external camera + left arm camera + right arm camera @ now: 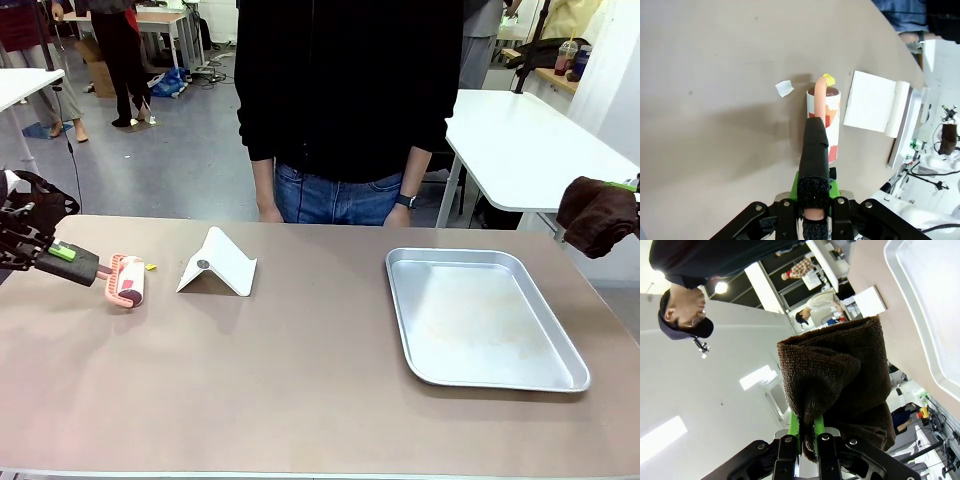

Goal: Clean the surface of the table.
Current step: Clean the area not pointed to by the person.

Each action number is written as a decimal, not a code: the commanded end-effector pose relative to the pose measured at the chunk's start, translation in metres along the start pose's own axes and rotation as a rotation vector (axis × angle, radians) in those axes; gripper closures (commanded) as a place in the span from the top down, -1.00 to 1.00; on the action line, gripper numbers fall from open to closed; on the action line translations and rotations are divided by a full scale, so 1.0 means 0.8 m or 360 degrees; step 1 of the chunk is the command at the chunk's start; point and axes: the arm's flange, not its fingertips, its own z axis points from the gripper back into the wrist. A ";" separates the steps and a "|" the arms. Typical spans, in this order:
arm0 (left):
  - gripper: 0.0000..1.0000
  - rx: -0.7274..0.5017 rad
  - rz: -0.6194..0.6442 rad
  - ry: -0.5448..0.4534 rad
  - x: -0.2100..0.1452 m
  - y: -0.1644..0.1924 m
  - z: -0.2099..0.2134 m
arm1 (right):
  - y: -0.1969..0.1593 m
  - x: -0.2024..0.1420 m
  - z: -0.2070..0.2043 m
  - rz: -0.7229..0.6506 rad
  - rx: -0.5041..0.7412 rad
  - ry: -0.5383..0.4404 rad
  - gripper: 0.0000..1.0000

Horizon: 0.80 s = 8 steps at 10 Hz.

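The left gripper (815, 189) is clamped on the pink handle of a lint roller (824, 125). The roll rests on the table (300, 380) near its left end, beside a white folded stand (218, 265). A white paper scrap (784, 88) and a yellow scrap (828, 79) lie close by. The right gripper (807, 427) pinches a brown cloth (835, 375) in the air at the table's right end, near a metal tray (460, 252).

The tan counter (300, 390) carries a metal tray (400, 320), a white folded stand (220, 262), a pink lint roller (128, 282) and two paper scraps (784, 88).
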 end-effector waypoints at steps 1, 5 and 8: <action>-0.55 0.0042 0.0001 0.0054 0.006 0.003 -0.037 | 0.006 -0.004 -0.003 -0.0001 0.0002 0.0004 -0.74; -0.55 -0.0029 -0.0057 0.0029 0.013 -0.012 -0.040 | 0.006 -0.004 -0.003 -0.0001 0.0002 0.0004 -0.74; -0.55 -0.0117 -0.0121 -0.0012 0.002 -0.029 -0.019 | 0.006 -0.004 -0.003 -0.0001 0.0002 0.0004 -0.74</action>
